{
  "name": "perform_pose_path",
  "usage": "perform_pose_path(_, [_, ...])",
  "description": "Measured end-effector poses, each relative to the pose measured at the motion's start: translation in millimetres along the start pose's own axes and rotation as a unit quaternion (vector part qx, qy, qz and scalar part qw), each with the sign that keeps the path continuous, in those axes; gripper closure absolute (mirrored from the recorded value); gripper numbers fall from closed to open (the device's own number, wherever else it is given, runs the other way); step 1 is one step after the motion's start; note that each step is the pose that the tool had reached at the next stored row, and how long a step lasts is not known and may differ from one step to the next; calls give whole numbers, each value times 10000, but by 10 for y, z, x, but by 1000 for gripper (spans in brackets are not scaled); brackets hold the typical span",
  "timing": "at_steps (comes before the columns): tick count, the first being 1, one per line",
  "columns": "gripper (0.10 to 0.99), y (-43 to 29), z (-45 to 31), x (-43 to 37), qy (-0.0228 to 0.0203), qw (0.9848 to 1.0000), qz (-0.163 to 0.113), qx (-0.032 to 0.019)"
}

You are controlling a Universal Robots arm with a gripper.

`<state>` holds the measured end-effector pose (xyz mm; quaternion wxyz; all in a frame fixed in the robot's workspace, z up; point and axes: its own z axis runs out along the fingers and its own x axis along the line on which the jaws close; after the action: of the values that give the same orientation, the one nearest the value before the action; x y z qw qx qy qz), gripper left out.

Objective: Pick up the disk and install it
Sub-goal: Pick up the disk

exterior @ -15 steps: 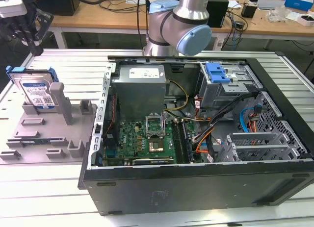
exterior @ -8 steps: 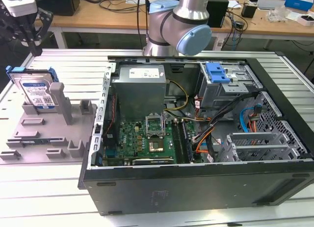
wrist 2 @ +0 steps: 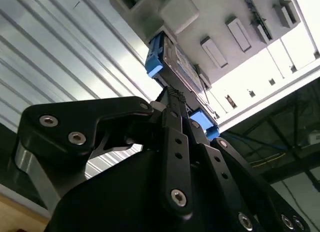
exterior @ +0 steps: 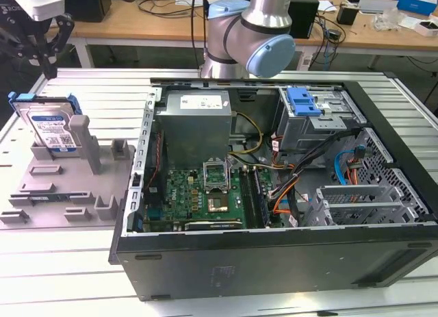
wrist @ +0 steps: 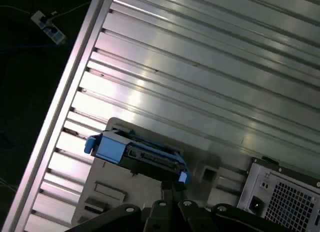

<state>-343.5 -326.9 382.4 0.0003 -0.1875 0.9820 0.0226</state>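
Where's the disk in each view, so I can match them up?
Exterior view: the disk stands upright in the grey holder, at the exterior view's left, beside the case.
First wrist view: the disk is edge-on, on the holder, just ahead of the pincer.
Second wrist view: the disk is against the holder, just ahead of the pincer.
Shared landmark: the grey holder.

At the exterior view's left, the disk (wrist: 137, 154) stands on edge in a grey holder (wrist: 112, 192) on a ribbed table (wrist: 200, 66); the gripper (wrist: 172, 193) close by.

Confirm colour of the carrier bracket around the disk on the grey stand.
Blue carrier bracket, framing the silver disk; shows best in the exterior view.
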Motion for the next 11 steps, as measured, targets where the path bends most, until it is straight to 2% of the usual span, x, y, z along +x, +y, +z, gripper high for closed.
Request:
perform_pose_path(3, [980,0,1,0,14,9995,-308,-3])
perform_pose_path(7, [980,0,2,0,33,9974,-721,-7])
perform_pose_path(9, [973,0,3,0,48,9943,-1062,-10])
perform_pose_path(10, [918,0,4,0,58,9916,-1294,-12])
perform_pose_path(11, [851,0,4,0,63,9899,-1419,-13])
